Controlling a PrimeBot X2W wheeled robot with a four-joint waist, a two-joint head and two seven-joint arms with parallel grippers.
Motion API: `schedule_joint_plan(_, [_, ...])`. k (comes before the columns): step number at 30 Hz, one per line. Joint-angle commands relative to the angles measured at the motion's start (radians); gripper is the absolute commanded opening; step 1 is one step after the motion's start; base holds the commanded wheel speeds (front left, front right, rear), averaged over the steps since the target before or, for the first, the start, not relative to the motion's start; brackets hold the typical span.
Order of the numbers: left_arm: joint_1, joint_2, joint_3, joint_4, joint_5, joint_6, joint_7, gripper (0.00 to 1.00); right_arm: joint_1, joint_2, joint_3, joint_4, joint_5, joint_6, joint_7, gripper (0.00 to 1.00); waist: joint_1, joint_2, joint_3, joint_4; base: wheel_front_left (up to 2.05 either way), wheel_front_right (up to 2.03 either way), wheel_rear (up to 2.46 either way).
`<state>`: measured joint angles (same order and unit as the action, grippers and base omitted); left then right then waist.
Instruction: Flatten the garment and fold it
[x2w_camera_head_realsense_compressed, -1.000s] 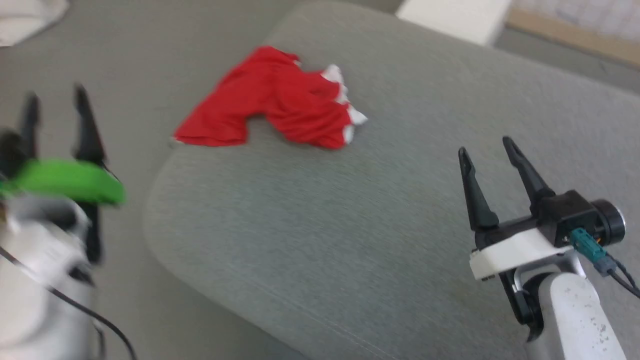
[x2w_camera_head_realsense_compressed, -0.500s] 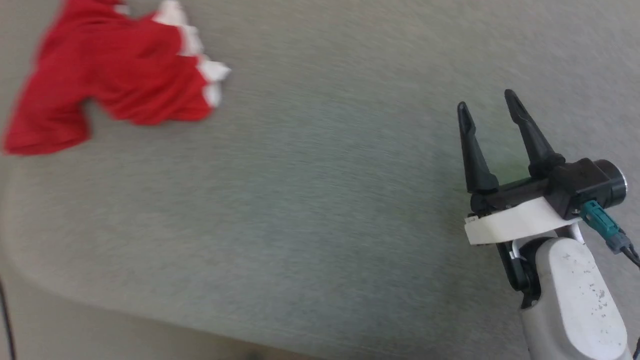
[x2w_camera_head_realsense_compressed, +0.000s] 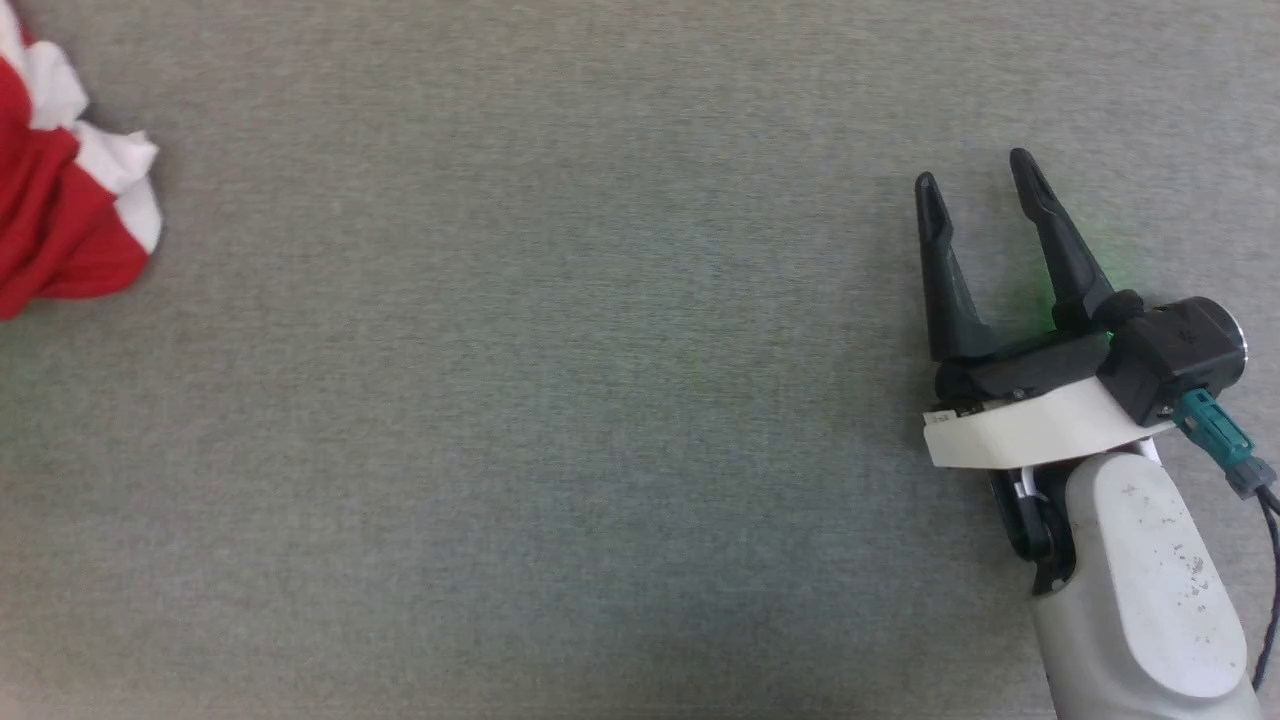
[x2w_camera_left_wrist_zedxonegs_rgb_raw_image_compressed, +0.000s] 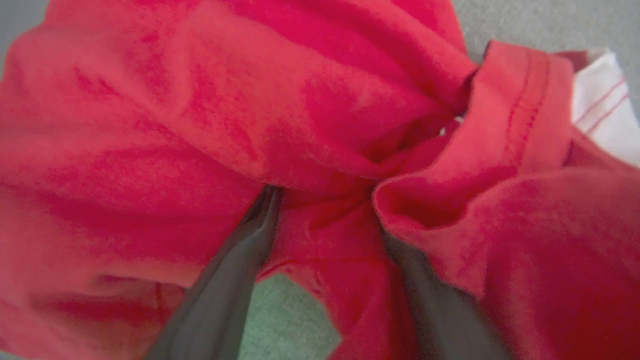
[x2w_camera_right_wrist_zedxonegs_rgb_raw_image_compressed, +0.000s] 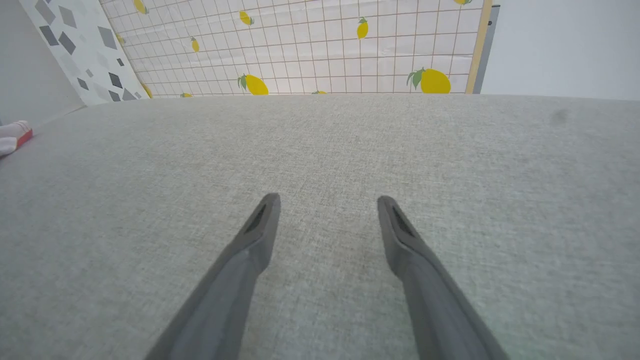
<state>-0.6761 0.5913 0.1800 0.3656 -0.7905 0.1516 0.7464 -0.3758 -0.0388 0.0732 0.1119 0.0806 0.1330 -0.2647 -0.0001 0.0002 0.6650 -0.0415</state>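
The bright red garment (x2w_camera_head_realsense_compressed: 50, 230) with white trim lies crumpled at the far left edge of the head view. In the left wrist view its red folds (x2w_camera_left_wrist_zedxonegs_rgb_raw_image_compressed: 200, 100) lie close before the camera, with a white strip at the upper right. My left gripper (x2w_camera_left_wrist_zedxonegs_rgb_raw_image_compressed: 327, 215) is open, its fingers spread and pushed into the cloth. A fold lies between them and the right fingertip is hidden under fabric. My right gripper (x2w_camera_head_realsense_compressed: 972, 168) hovers open and empty over bare cushion, far to the right of the garment. The right wrist view has those fingers (x2w_camera_right_wrist_zedxonegs_rgb_raw_image_compressed: 327, 199) apart and a sliver of the garment (x2w_camera_right_wrist_zedxonegs_rgb_raw_image_compressed: 10, 137) at far left.
Everything rests on a broad grey fabric cushion (x2w_camera_head_realsense_compressed: 550, 400). Behind its far edge in the right wrist view stands a tiled wall panel with lemon prints (x2w_camera_right_wrist_zedxonegs_rgb_raw_image_compressed: 320, 45), and a pale wall (x2w_camera_right_wrist_zedxonegs_rgb_raw_image_compressed: 565, 45) to the right.
The head camera has swung right, so the garment has slid to the picture's left edge and the left gripper has left that view. The right gripper stays open.
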Motion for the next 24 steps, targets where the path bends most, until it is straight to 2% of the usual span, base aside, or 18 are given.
schedule_joint_plan(1, [0.084,-0.085,-0.063,0.039,-0.014,-0.002,0.057,0.0,0.014,-0.011,-0.013,0.036,0.001,-0.002,0.004,1.0,0.0001,-0.0002,-0.015,-0.007,0.0,0.0,0.0])
schedule_joint_plan(4, [0.101,-0.058,-0.062,-0.002,0.044,-0.012,-0.047,0.0,0.021,-0.011,-0.016,0.047,-0.001,-0.002,0.003,1.0,0.0001,-0.0002,-0.063,0.007,0.0,0.0,0.0])
schedule_joint_plan(9, [0.096,-0.008,-0.051,-0.044,0.212,-0.015,-0.402,0.0,0.05,-0.011,-0.027,0.062,-0.003,-0.002,0.003,1.0,0.0001,-0.0002,-0.182,0.027,0.0,0.0,0.0])
schedule_joint_plan(13, [0.066,0.019,-0.061,-0.05,0.317,-0.009,-0.629,0.0,0.084,-0.011,-0.044,0.078,0.002,-0.002,0.003,1.0,0.0001,-0.0002,-0.288,0.034,0.0,0.0,0.0])
schedule_joint_plan(15, [0.044,0.031,-0.075,-0.057,0.358,-0.011,-0.709,0.0,0.104,-0.011,-0.052,0.085,0.007,-0.002,0.003,1.0,0.0001,-0.0002,-0.338,0.033,0.0,0.0,0.0])
schedule_joint_plan(20, [-0.018,0.026,-0.13,-0.094,0.42,-0.029,-0.836,0.0,0.152,-0.011,-0.069,0.101,0.018,-0.002,0.003,1.0,0.0001,-0.0002,-0.438,0.017,0.0,0.0,0.0])
schedule_joint_plan(24, [-0.087,-0.01,-0.203,-0.13,0.44,-0.058,-0.847,0.0,0.179,-0.011,-0.074,0.11,0.03,-0.002,0.003,1.0,0.0001,-0.0002,-0.5,-0.016,0.0,0.0,0.0])
